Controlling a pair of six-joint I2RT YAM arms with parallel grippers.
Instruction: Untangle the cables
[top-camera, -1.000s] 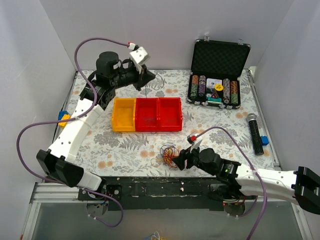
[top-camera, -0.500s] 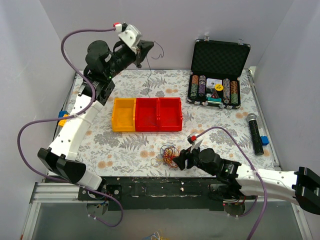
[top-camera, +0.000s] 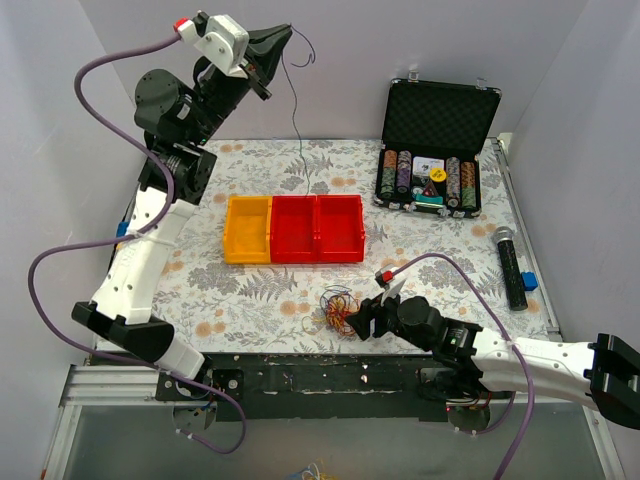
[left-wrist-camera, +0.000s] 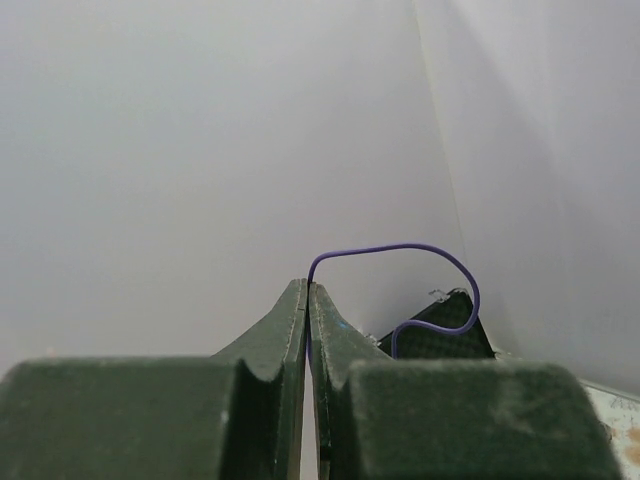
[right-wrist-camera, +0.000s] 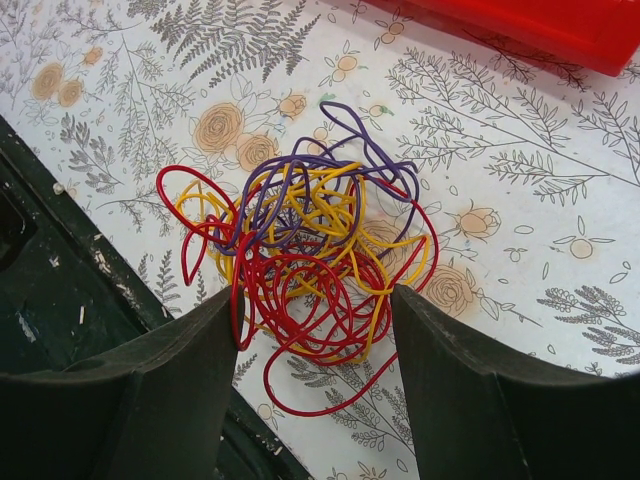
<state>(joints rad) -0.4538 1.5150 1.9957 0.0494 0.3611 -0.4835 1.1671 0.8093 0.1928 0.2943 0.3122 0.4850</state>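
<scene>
The left arm reaches steeply upward, high above and behind the red plastic double bin (top-camera: 318, 228). The left gripper (top-camera: 283, 40) has its jaws pressed together on a thin purple wire strand (top-camera: 297, 100). The strand's short end arcs past the fingertips and its long end hangs down behind the bin; whether it touches the table cannot be determined. The tangle of thin red, yellow and purple wires (top-camera: 336, 305) lies in front of the red bin. The right arm lies low and nearly horizontal. The right gripper (top-camera: 357, 322) has its jaws apart, straddling the tangle's near side. Right of and behind the red bin, the open black hinged case (top-camera: 440, 120) holds striped chip stacks; its printed card is too small to read.
</scene>
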